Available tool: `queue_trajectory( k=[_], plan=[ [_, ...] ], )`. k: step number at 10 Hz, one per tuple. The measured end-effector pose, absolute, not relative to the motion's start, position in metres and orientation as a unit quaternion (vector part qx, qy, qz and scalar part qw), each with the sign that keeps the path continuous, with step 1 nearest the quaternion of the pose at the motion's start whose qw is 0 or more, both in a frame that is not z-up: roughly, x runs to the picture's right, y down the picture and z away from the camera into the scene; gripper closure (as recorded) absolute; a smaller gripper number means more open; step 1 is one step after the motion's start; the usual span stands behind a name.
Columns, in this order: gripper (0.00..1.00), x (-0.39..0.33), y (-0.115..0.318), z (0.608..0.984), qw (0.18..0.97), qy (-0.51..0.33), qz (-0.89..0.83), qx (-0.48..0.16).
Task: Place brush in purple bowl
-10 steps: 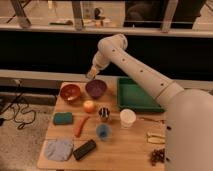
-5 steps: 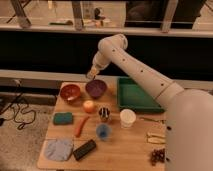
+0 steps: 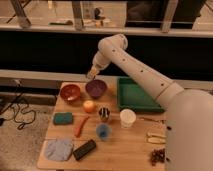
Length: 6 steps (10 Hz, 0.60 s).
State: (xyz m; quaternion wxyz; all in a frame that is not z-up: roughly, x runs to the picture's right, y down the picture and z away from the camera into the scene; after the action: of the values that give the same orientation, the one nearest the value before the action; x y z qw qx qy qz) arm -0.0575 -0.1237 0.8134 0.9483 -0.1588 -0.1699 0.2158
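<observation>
My gripper (image 3: 91, 75), its grip state indiscernible, hangs above the purple bowl's (image 3: 95, 88) far-left rim; releasing here could drop the brush outside it.

Smooth white rounded arm segments, bulbous joints, small darker hand (image 3: 92, 75) above the bowls.

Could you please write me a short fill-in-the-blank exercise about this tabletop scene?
1. The gripper hovers well above the far rim of the ____ bowl.
2. The reddish-brown bowl sits to the camera's ____ of that bowl.
3. The tray at the table's far edge is ____ in colour.
4. The white cup stands nearer the camera than the ____.

Answers: purple; left; green; tray
</observation>
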Motion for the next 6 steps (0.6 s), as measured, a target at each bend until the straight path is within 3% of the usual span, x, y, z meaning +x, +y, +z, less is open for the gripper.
queue_trajectory(
  k=[3,5,6],
  plan=[
    [0.99,-0.0575,-0.1237,0.8134,0.948,-0.17,0.216,-0.159],
    [0.85,-0.0575,-0.1237,0.8135,0.948,-0.17,0.216,-0.159],
    [0.73,-0.0576,-0.1237,0.8134,0.948,-0.17,0.216,-0.159]
  ],
)
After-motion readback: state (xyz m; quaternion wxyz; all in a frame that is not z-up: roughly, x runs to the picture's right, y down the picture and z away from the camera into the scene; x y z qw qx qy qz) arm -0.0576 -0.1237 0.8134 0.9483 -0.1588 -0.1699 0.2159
